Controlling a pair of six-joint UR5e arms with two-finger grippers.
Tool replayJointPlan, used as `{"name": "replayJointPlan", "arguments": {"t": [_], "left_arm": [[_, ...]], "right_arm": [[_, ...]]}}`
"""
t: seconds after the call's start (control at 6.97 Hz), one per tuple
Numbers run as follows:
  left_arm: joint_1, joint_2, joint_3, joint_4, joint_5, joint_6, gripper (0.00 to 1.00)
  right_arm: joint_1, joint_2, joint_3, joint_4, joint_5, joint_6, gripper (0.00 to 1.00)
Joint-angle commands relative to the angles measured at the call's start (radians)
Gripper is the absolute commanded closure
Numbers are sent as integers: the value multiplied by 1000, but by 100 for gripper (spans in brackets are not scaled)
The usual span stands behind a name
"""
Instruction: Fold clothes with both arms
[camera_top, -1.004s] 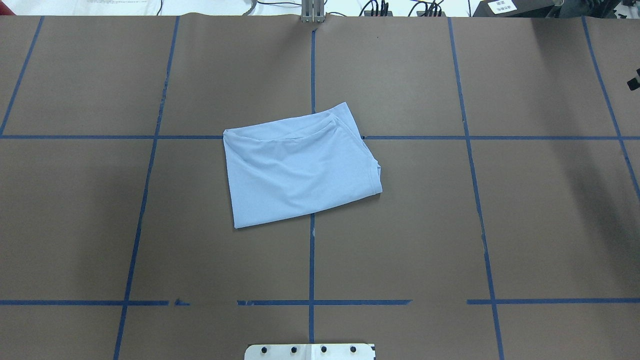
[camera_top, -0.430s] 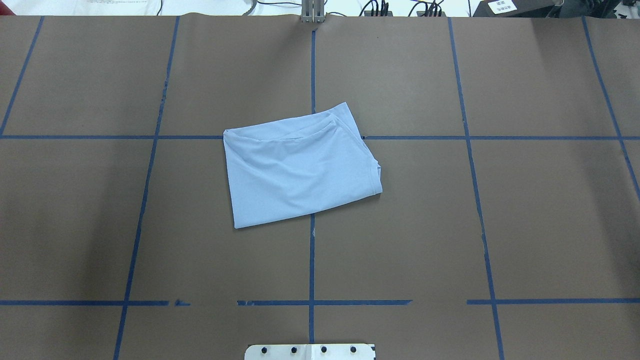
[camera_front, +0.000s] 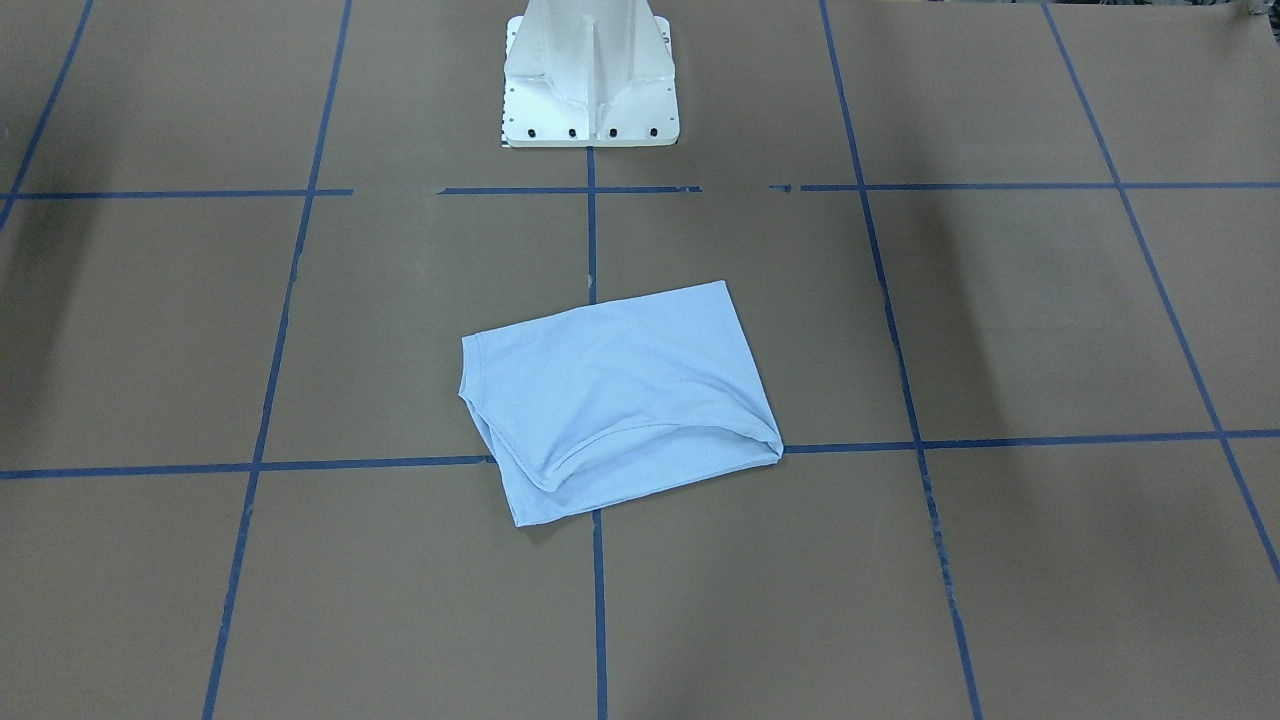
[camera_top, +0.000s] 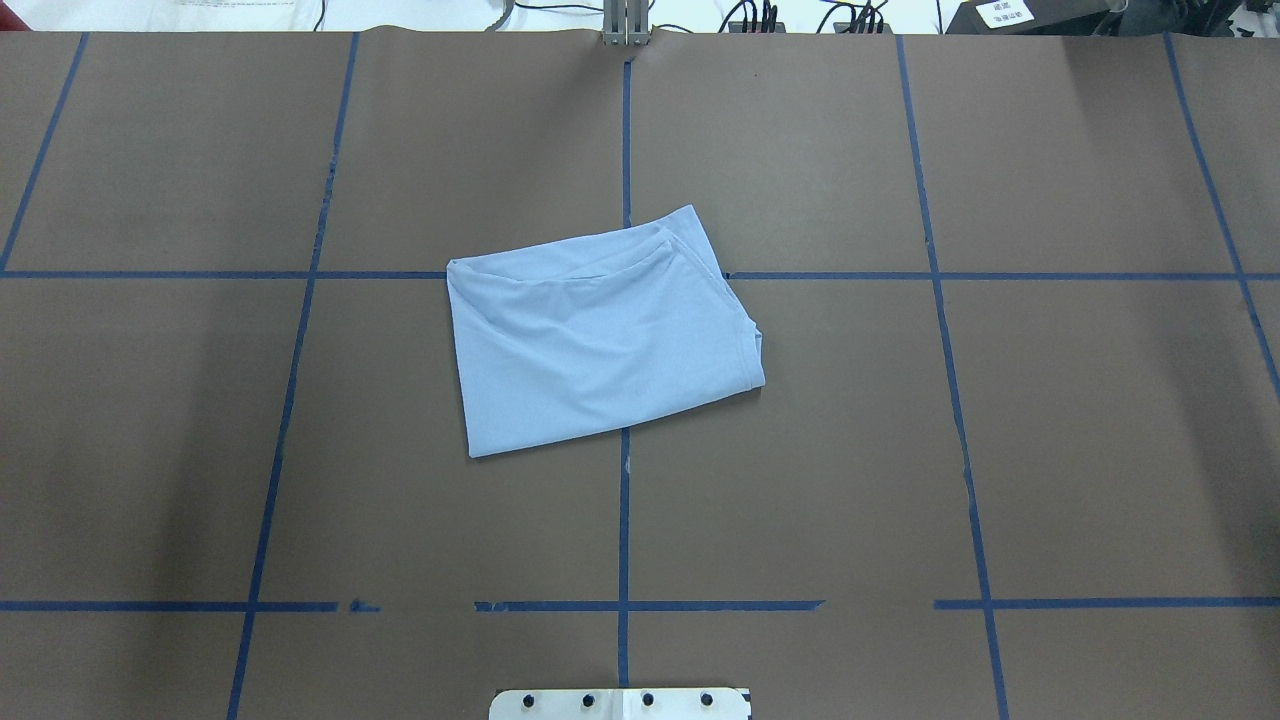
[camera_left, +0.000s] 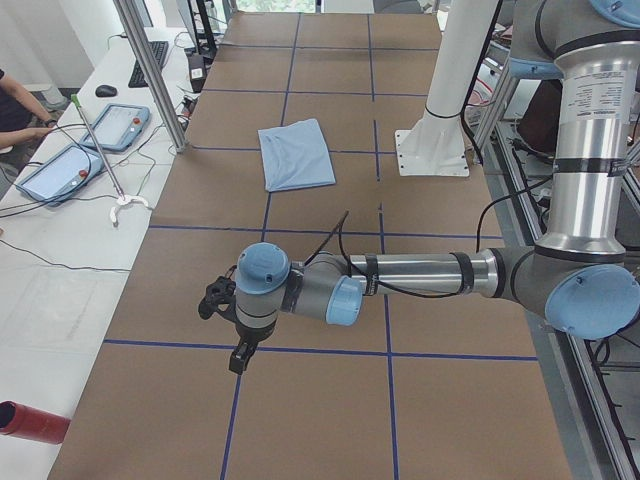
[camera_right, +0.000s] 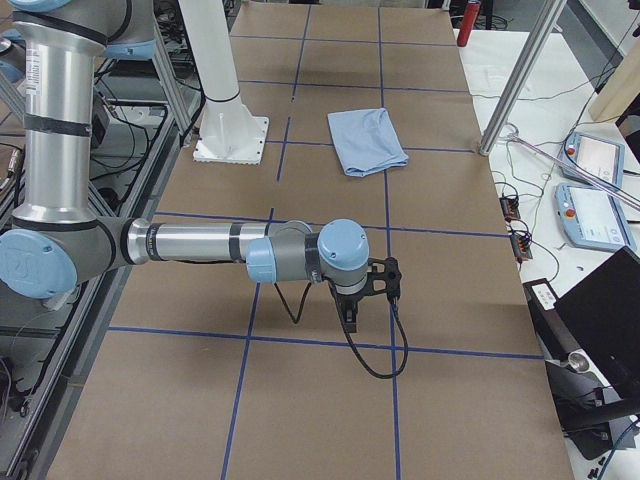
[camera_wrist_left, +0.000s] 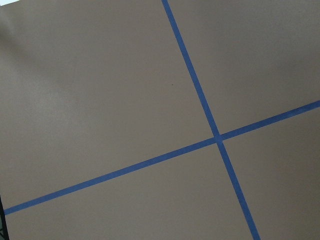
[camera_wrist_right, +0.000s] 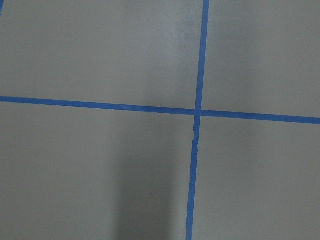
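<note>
Overhead exterior has lost my right arm (camera_right: 200, 243) at its edge, so the folded shirt (camera_top: 600, 340) looks finished; my jaws' state I cannot tell.

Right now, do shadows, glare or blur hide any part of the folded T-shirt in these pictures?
No. Overhead view: the T-shirt is sharp and evenly lit; soft shadows fall on the table well to each side of it. Front-facing view: the same, shadows only at the sides. Right wrist view: a dim shadow band, no shirt.
</note>
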Motion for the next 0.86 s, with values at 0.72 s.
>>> {"name": "replayJointPlan", "arguments": {"t": [0.72], "left_arm": [[11,73,-60,65,-7,-99,0]], "right_arm": [[-3,28,18,-212,-139,2,0]]}}
